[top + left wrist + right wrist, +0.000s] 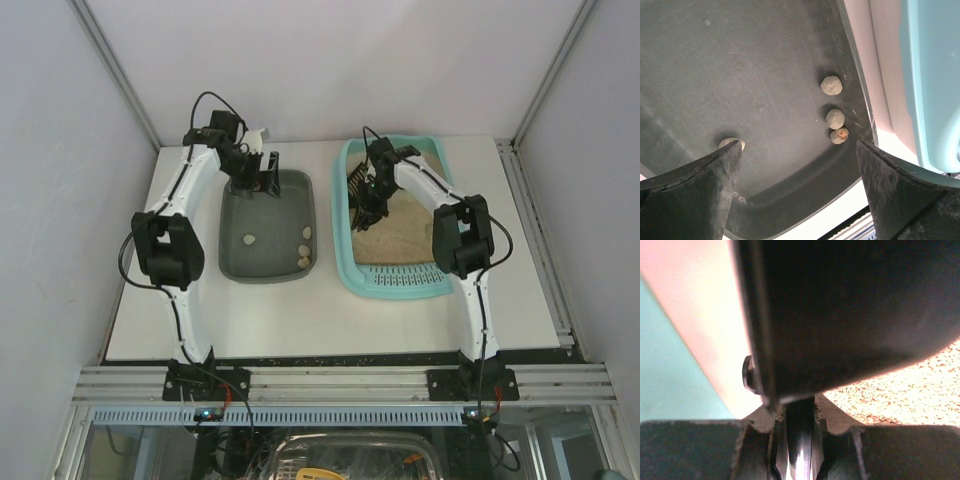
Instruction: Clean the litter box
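The light-turquoise litter box (345,255) lies at the right, with beige litter (395,235) in it. My right gripper (368,197) is inside its far left part, shut on the handle (800,440) of a black slotted scoop (357,178). In the right wrist view the scoop (850,305) fills the top, with litter (910,390) below it and the box wall (670,370) at left. My left gripper (265,178) is open and empty over the far end of the dark grey tray (268,272). In its wrist view the gripper (797,150) hangs above the tray floor (740,65).
Several small grey-beige clumps lie in the grey tray: three close together (835,118) by its right wall and one (731,144) next to my left finger. They also show from the top (304,250). Walls and metal rails bound the white table (330,320).
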Action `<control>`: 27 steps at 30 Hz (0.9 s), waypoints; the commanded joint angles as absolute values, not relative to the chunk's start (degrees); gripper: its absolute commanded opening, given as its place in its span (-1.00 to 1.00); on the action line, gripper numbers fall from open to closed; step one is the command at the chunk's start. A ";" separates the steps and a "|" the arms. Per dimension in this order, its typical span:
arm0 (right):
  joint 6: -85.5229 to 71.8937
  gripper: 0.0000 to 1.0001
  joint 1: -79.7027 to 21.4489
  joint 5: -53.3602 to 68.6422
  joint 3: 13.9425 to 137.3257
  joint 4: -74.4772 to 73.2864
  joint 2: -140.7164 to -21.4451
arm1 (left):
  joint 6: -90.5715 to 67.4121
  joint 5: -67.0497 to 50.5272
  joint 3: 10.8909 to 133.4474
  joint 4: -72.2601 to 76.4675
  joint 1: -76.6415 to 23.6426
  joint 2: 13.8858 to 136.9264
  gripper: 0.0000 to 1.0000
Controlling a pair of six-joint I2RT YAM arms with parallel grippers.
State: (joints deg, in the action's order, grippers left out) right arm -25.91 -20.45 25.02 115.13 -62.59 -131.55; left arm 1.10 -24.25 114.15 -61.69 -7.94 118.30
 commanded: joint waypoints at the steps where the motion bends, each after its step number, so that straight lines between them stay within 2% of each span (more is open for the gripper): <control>1: -25.94 -1.00 -19.60 20.43 111.51 -62.40 -125.10 | 2.37 -24.43 112.77 -61.00 -7.91 114.78 1.00; 4: -27.69 -1.00 -18.18 22.39 107.28 -56.25 -119.44 | 2.24 -24.67 112.90 -61.08 -7.87 114.74 0.99; 7: -28.29 -1.00 -16.57 22.60 105.95 -56.02 -118.34 | 2.14 -24.78 113.04 -61.02 -7.83 114.71 1.00; 21: -23.16 -1.00 -16.72 20.13 105.14 -62.68 -123.53 | 1.75 -24.52 112.76 -60.89 -7.83 114.59 1.00; 27: -22.66 -1.00 -18.19 14.30 106.31 -65.14 -125.86 | 1.59 -24.35 112.52 -60.77 -8.00 114.70 0.99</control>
State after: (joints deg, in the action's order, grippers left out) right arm -24.18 -17.17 18.98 105.25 -62.94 -124.73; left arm 1.08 -24.21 114.10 -61.69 -7.97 118.17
